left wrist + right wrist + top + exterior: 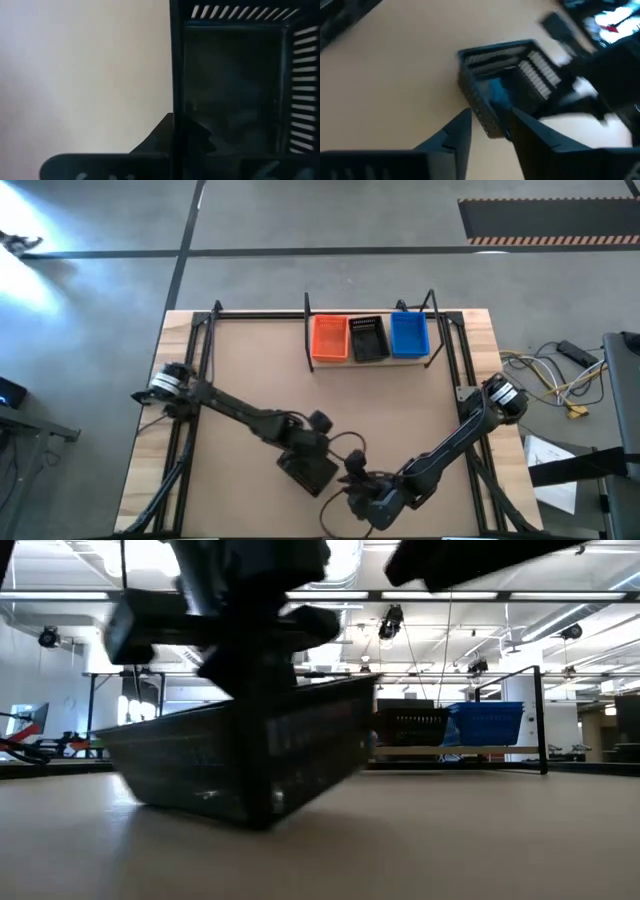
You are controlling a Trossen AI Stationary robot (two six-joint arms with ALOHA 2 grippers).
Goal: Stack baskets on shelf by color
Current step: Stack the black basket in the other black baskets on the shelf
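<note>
Left tool (312, 452) clamped on rim of black basket (307, 470), tilted on near tabletop (240, 360), long axis skewed. Right tool (358, 480) just beside it, fingers (455, 131) spread. Shelf (370, 360) well away at far edge, nearer neither arm. Three baskets there: orange (329, 337), black (368, 338), blue (409, 334).

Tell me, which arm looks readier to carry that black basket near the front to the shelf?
The left, probably. Its claw is right over the black basket, at its rim. The right claw sits beside it, open. The shelf already holds three baskets.
</note>
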